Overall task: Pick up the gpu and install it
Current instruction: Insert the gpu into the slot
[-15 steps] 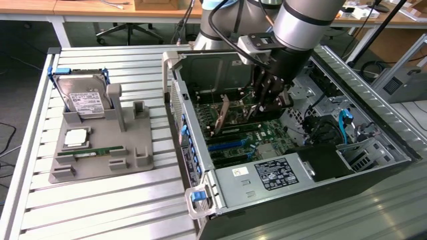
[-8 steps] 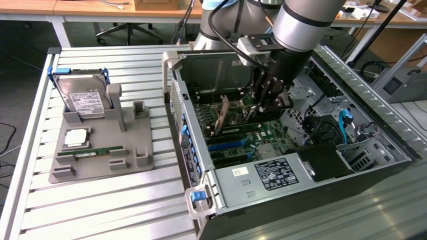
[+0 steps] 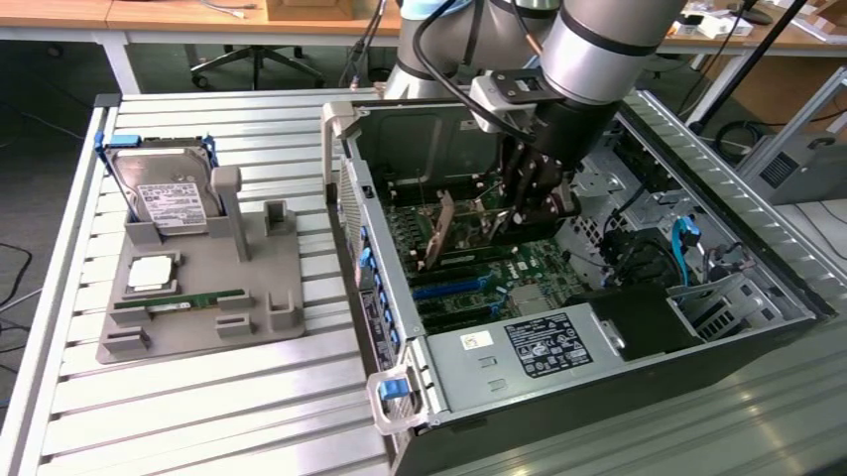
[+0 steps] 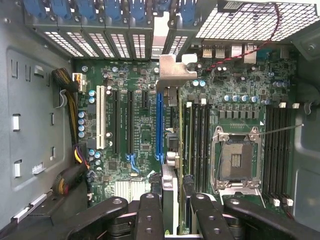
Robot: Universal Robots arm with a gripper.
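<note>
Install step was in hand, pickup already done. The claw [image 3: 530,213] was down inside the open computer case [image 3: 397,129], partly closed on the gpu [image 3: 439,230], gripping the card by its upper edge. The card stood on edge and tilted, its lower edge just above the motherboard [image 3: 510,273]. In the wrist view the gpu [image 4: 170,130] ran edge-on between the fingers [image 4: 150,220], its silver bracket [image 4: 175,67] toward the case's rear slot openings, the board lying close beside the blue expansion slot [image 4: 159,125]. Whether it had touched that slot could not be told.

Judgement on the next move: the card's bottom edge needs to line up squarely over the slot, with the bracket meeting the rear opening, before a straight push down. The tilt wants correcting first, or the edge may catch on the slot wall.

Count, placed from the case: one gpu, inside it. One grey parts holder [image 3: 198,317] on the slatted counter [image 3: 198,416], well apart on the exterior view's left of the case. On the holder, one hard drive [image 3: 166,193] standing, one silver square chip [image 3: 153,273], one narrow green RAM stick [image 3: 179,300]. One power supply [image 3: 530,347] inside the case, at its near end.
</note>
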